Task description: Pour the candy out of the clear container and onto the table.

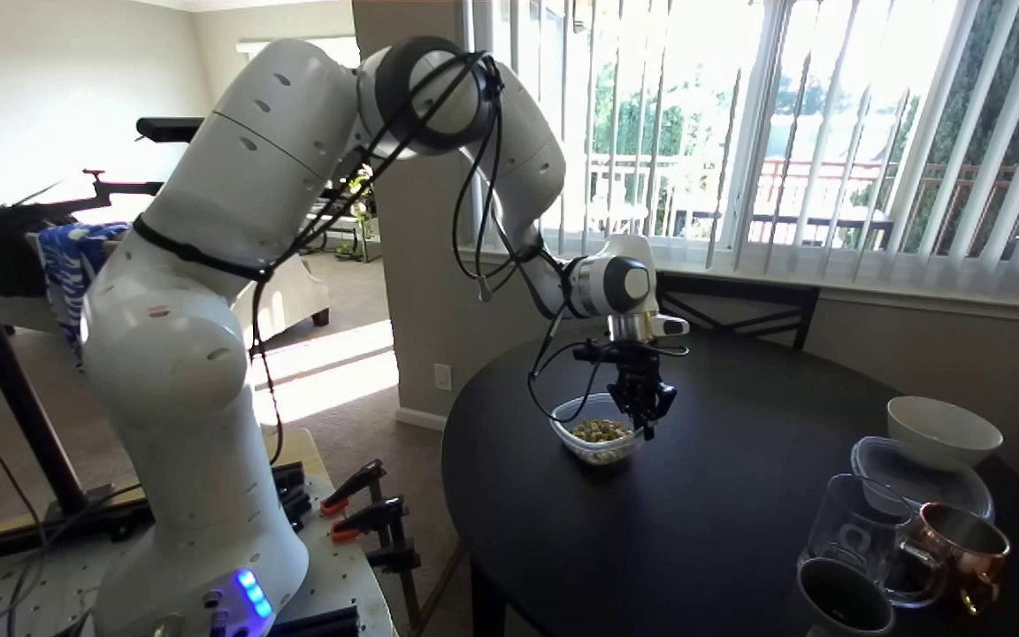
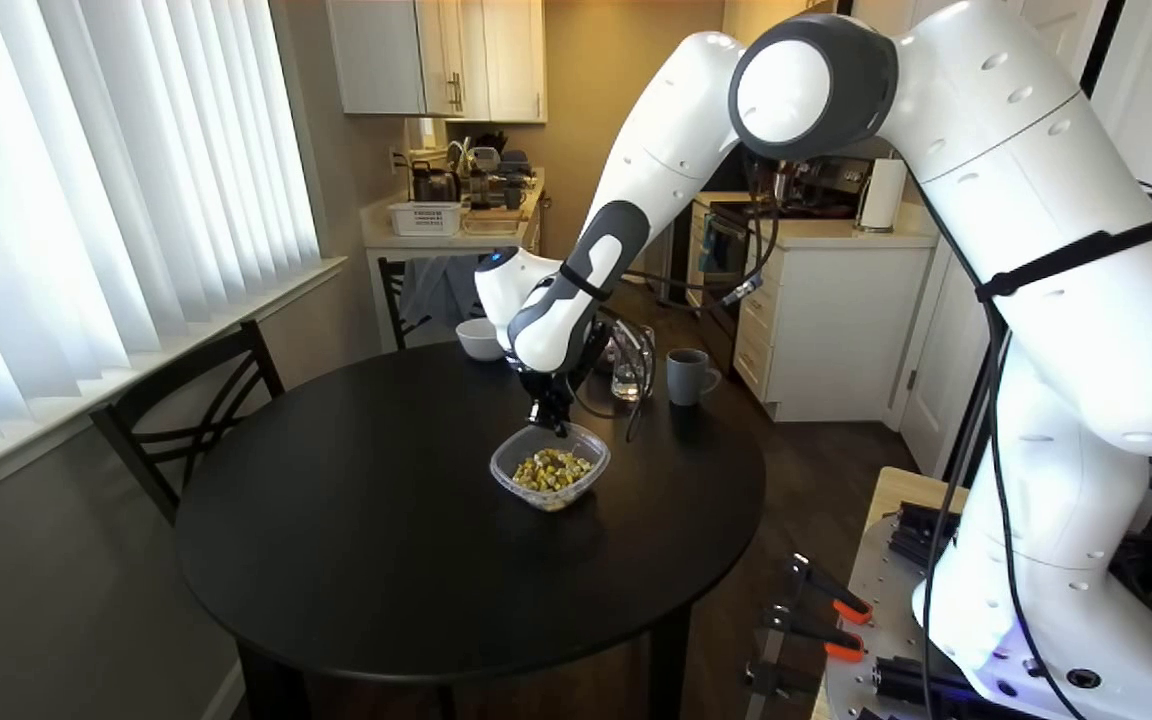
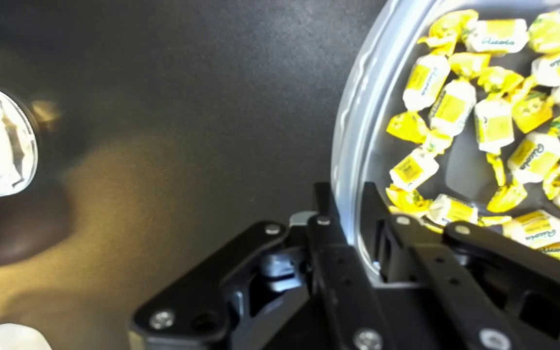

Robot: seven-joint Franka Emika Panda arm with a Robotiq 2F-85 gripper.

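Observation:
The clear container (image 1: 582, 450) stands on the dark round table (image 1: 722, 531); whether its base is raised is hard to tell. It also shows in an exterior view (image 2: 506, 470) and in the wrist view (image 3: 355, 121). The candy (image 3: 494, 126), several yellow-and-white wrapped pieces, lies inside it, also visible in both exterior views (image 1: 600, 431) (image 2: 551, 468). My gripper (image 3: 350, 189) has one finger outside and one inside the container's rim. The fingers are close together with the rim filling the gap. The gripper also shows in both exterior views (image 1: 648, 426) (image 2: 558, 428), pointing down.
A white bowl (image 1: 943, 429), a clear bowl (image 1: 969, 495), a glass mug (image 1: 854, 531), a copper mug (image 1: 965, 548) and a grey mug (image 2: 688, 378) stand together near one edge of the table. A chair (image 2: 201, 410) stands by the window. A cable loops beside the wrist.

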